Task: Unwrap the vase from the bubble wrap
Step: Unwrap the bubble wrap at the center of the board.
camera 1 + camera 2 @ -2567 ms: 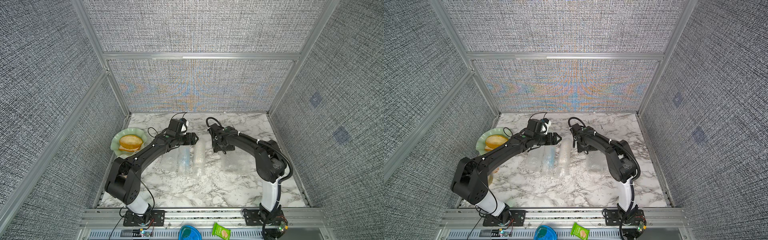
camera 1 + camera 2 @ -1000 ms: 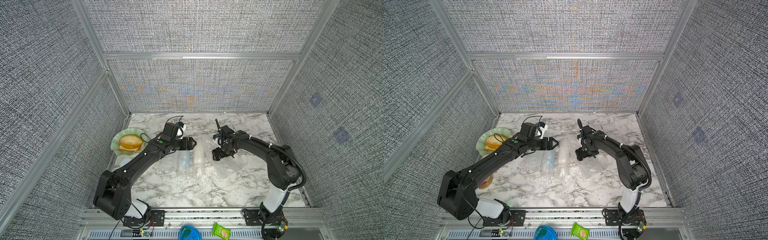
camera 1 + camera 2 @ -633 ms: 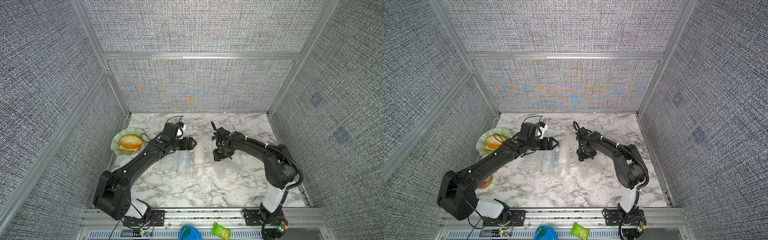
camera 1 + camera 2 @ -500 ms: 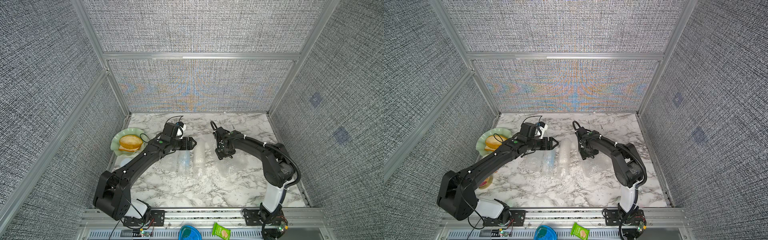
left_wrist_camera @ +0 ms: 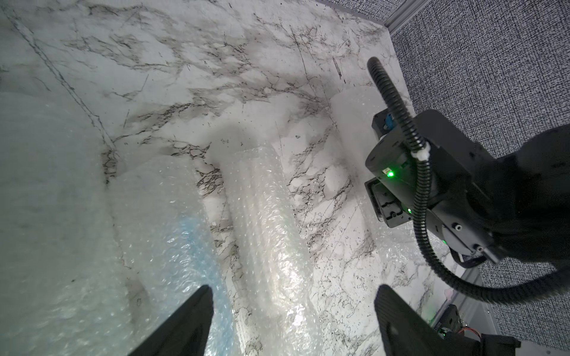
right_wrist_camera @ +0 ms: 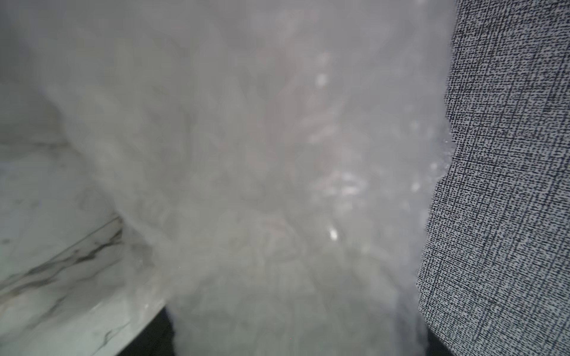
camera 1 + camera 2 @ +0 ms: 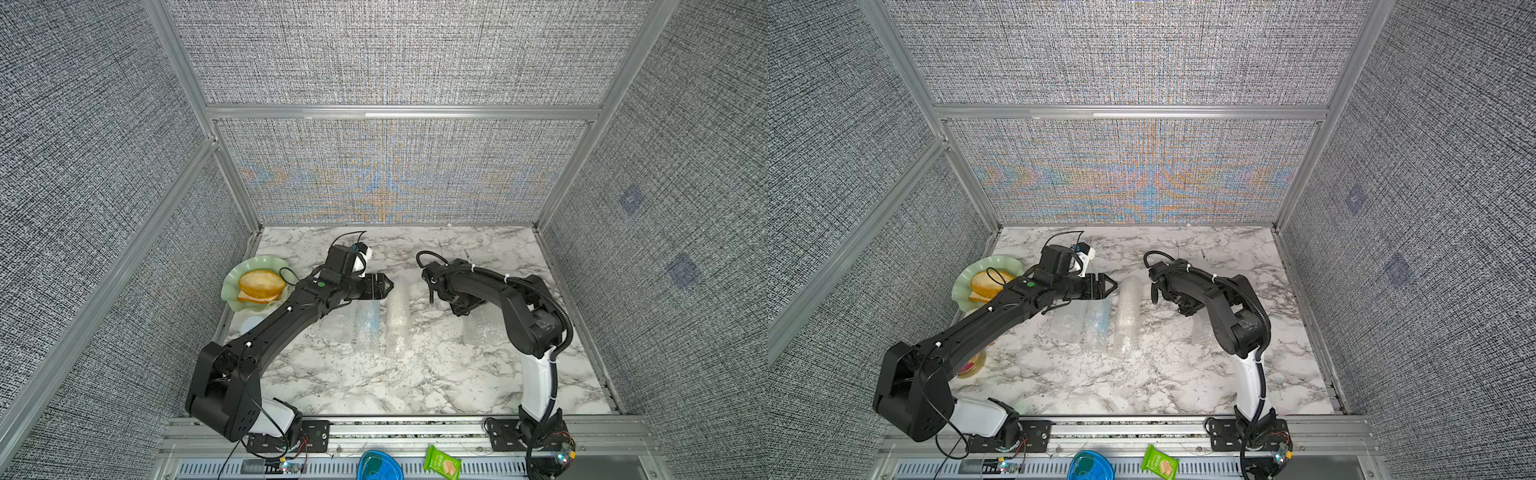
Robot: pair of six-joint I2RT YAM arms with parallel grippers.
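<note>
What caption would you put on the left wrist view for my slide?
Left gripper with open fingers hovers over two bubble wrap rolls on the marble table, one tinted blue, right arm nearby.

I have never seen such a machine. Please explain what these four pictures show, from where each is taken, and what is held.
Two black robot arms work at a marble table. Two pictures look down from above, nearly alike; two come from cameras on the arms' wrists. Rolls of bubble wrap lie in the middle; one shows something pale blue inside. A green plate with bread stands at the left. The left pincer hangs open, holding nothing. The right pincer reaches down into bubble wrap; its blurred view cannot confirm a grip.
</note>
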